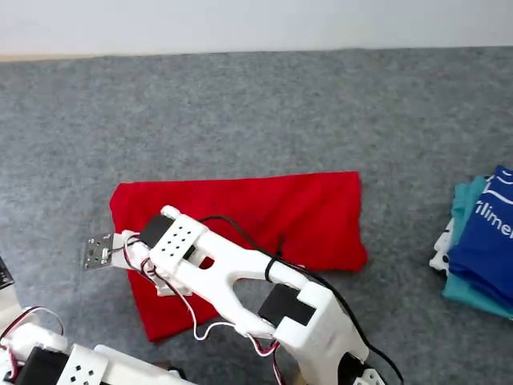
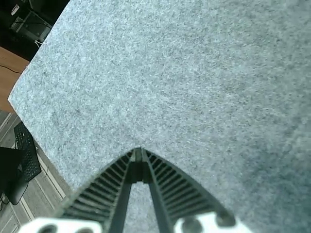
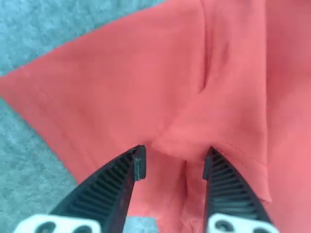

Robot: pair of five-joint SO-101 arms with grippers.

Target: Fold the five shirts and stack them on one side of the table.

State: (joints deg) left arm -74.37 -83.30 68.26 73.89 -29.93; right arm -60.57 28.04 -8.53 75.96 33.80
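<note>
Right end effector (image 3: 174, 162) hangs open, jaws straddling a raised fold of the red shirt (image 3: 146, 73) directly below; left end effector (image 2: 141, 156), closed and empty, sits over the bench (image 2: 194, 73).

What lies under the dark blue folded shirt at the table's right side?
A teal folded fabric shirt lies directly beneath the dark blue folded shirt, its edges showing along two sides. A white edge peeks out beside them. Anything deeper in the stack is covered.

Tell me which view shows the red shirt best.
High view: the red shirt lies nearly whole, an arm across it. The right wrist view gives a hem close up; the left wrist view faces grey felt.
</note>
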